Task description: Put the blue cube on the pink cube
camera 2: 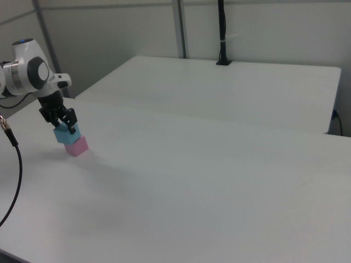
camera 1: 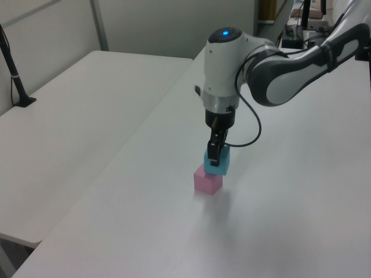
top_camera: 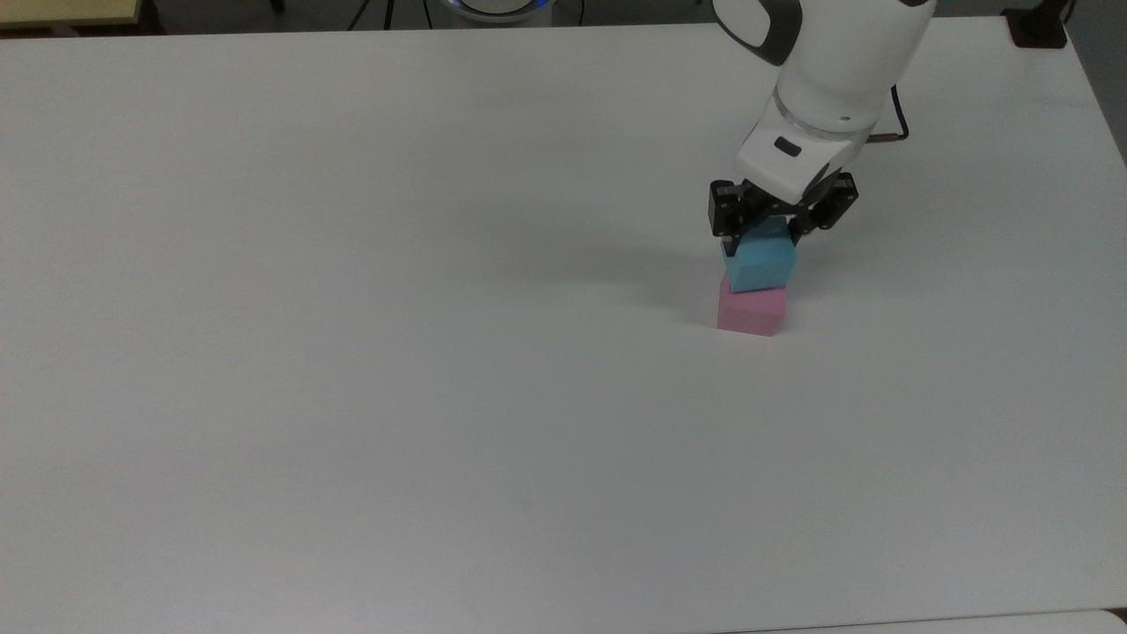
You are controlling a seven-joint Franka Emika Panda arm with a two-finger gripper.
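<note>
- The pincer [top_camera: 764, 231] [camera 1: 214, 152] [camera 2: 62, 123] points down over the white desk [top_camera: 352, 352] [camera 1: 278, 220] [camera 2: 219, 181], its black fingers clamped on the blue cube [top_camera: 759, 262] [camera 1: 217, 164] [camera 2: 67, 133].
- The blue cube sits directly above the pink cube [top_camera: 750, 312] [camera 1: 207, 182] [camera 2: 77, 146], tilted slightly; whether the two touch cannot be told.
- In the top view the blue cube covers most of the pink cube's upper face.
- The pink cube rests flat on the desk, toward the top view's right.
- A dark cable [camera 1: 250, 130] loops beside the white wrist in the left view.
</note>
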